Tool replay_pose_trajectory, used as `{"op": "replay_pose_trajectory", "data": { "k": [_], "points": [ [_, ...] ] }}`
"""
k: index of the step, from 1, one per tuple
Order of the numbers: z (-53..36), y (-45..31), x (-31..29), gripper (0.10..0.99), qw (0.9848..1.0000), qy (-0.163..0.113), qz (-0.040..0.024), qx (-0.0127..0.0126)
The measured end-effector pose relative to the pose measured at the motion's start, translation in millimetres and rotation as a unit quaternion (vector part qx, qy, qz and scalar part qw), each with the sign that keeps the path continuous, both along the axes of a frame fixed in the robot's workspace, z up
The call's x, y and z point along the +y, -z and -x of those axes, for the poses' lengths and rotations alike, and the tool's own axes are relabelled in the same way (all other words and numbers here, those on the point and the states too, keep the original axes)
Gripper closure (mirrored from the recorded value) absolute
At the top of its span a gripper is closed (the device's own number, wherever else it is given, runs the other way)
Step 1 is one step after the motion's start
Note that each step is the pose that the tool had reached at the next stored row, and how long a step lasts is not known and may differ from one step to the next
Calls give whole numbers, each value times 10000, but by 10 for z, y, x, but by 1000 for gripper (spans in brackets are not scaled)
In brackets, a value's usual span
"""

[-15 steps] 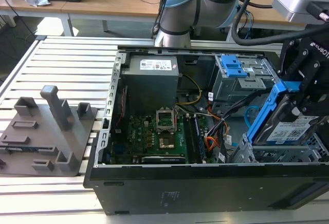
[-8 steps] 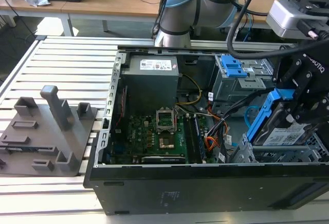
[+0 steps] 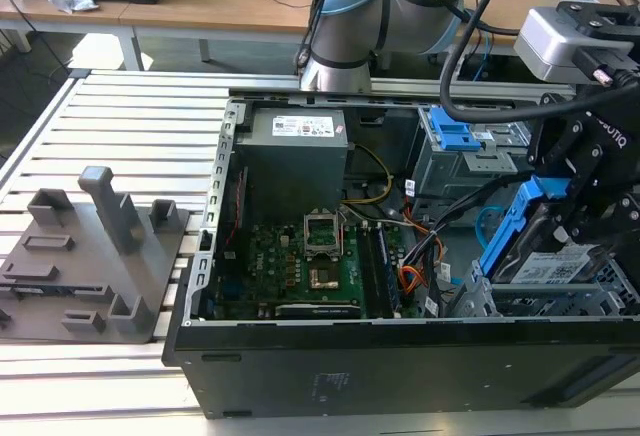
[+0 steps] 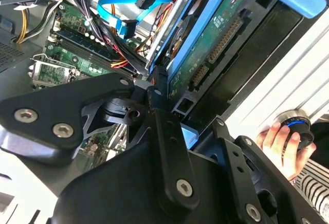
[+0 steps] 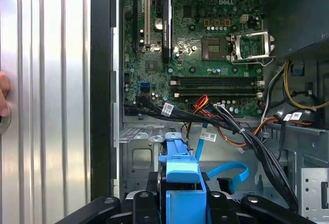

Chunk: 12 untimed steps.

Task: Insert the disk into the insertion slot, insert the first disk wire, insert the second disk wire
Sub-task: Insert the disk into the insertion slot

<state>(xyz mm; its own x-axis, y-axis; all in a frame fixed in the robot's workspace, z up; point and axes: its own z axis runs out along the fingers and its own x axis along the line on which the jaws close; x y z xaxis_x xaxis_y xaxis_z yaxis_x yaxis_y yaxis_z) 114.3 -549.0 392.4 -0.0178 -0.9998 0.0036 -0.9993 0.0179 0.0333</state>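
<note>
One disk (image 3: 548,268) | clamped between jaws | tilted over insertion slot (image 3: 515,302)

White barcode label on the disk (image 3: 545,268), white sticker on the power supply (image 3: 295,171), white logo on the motherboard (image 5: 195,49), fine print I cannot make out.

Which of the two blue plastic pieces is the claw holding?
The blue caddy framing the disk, tilted in the gripper; the smaller blue latch sits apart on the grey bay.
</note>
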Motion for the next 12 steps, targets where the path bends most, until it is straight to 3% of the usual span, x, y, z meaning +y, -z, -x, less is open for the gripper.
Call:
{"op": "replay_pose_trajectory", "data": {
  "k": [2, 3, 8, 12],
  "points": [
    [0, 0, 0, 706, 10000, 0, 1, 1],
    [0, 1, 0, 643, 10000, 0, -1, 0],
    [0, 2, 0, 643, 10000, 0, 0, 0],
    [0, 3, 0, 906, 10000, 0, 0, 0]
  ]
}}
